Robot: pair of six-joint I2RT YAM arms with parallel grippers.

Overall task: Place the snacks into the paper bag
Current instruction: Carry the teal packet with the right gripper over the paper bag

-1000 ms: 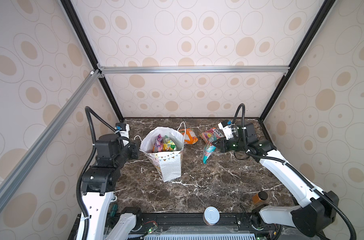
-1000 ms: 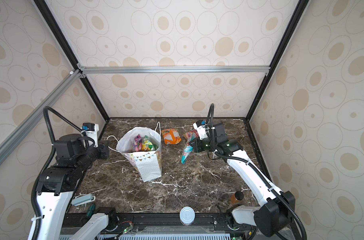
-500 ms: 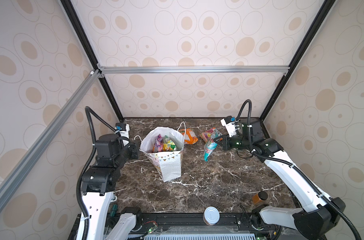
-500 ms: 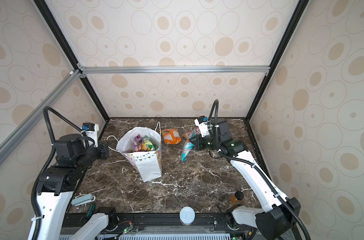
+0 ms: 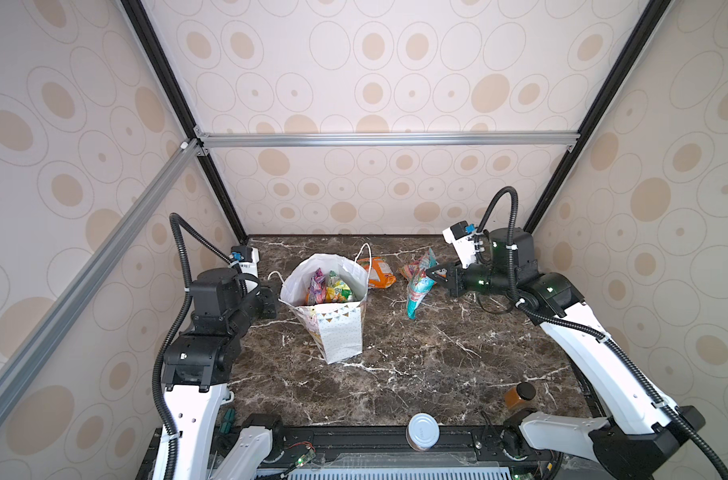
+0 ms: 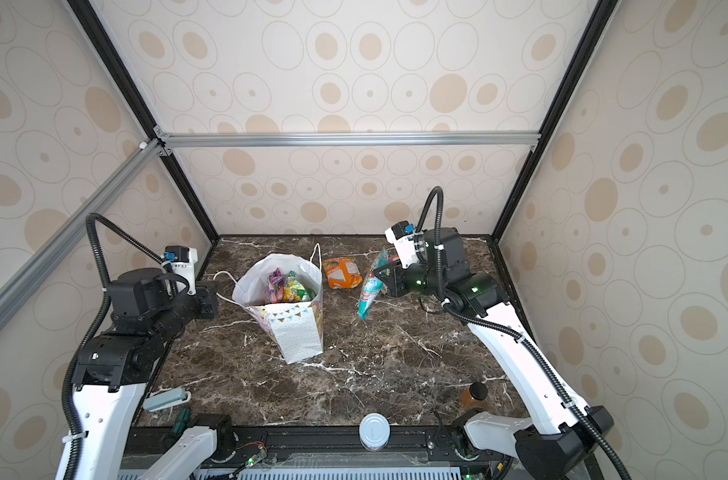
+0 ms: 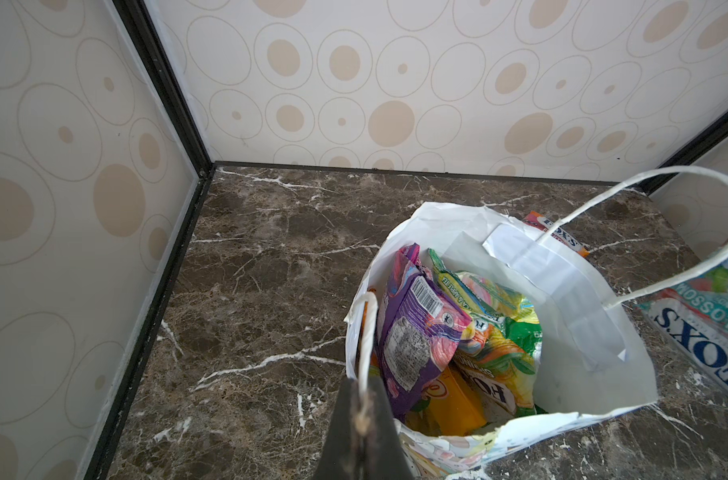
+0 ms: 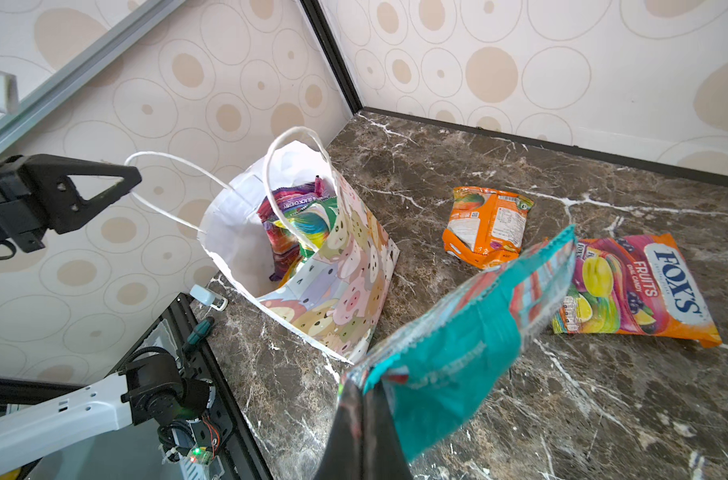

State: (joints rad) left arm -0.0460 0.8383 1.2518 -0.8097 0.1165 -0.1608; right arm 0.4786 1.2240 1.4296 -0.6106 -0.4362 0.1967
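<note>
You have bright, even, diffuse light in every view, with no lamp in sight. Shadows beside the paper bag on the tabletop are soft and faint. The wide top lenses splay the walls outward toward the edges. In the right wrist view, the teal packet and the right tool are blurred close to the lens. The orange packet shows small glossy highlights.

Right hand clamped on corner of teal packet, held tilted above marble worktop; beyond it, orange packet and pink-orange FOX'S packet lie flat beside open paper bag, bagged packets inside, left hand pinching its cord handle.
</note>
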